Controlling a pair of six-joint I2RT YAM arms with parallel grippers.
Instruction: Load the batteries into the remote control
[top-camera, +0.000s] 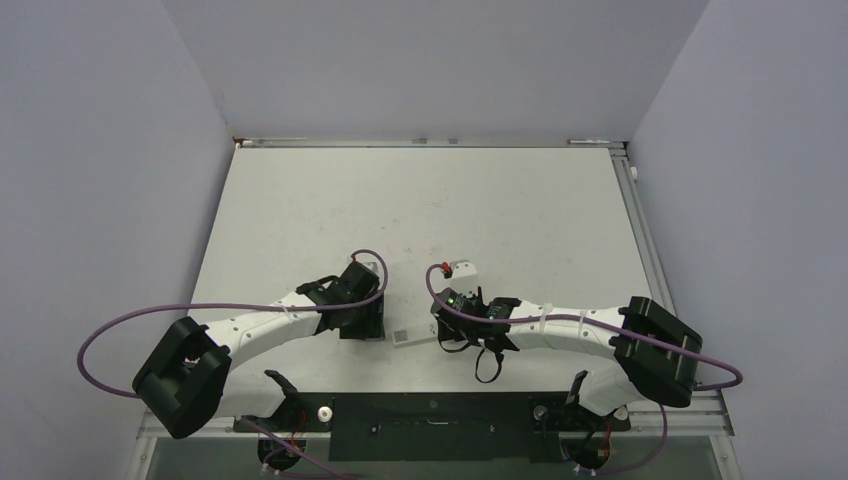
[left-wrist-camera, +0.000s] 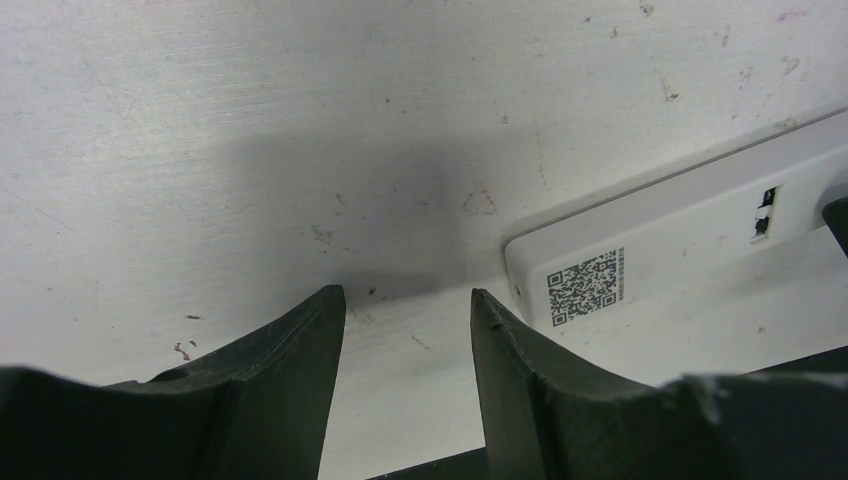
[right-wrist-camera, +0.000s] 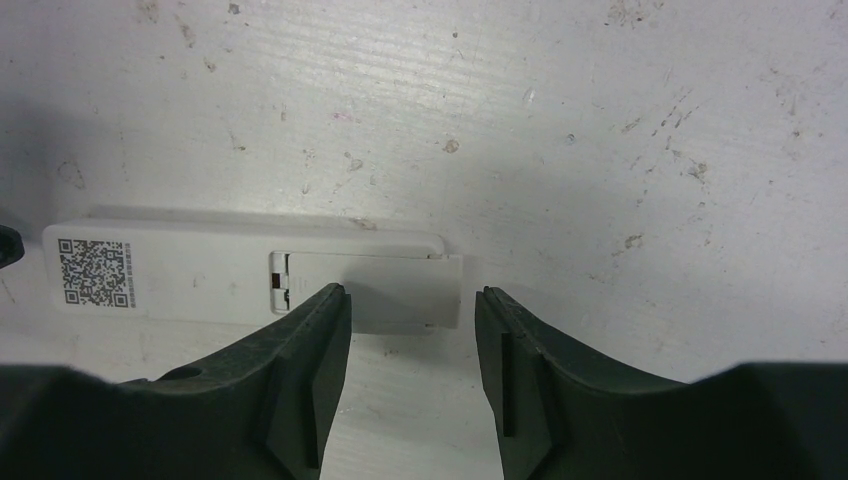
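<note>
On the scuffed white table (right-wrist-camera: 600, 150) the remote control (right-wrist-camera: 250, 285) is laid back-up between two spread, empty grippers, the left gripper (left-wrist-camera: 405, 300) beside its QR label (left-wrist-camera: 585, 288), the right gripper (right-wrist-camera: 410, 300) poised at the seemingly part-slid battery cover (right-wrist-camera: 370, 285), which should be pinched squarely and drawn straight off.

Black-and-white QR code (right-wrist-camera: 95, 272) printed on the white back of the remote control (right-wrist-camera: 210, 285), at its 9 o'clock end in the right wrist view, no lettering, brand or numbers readable
</note>
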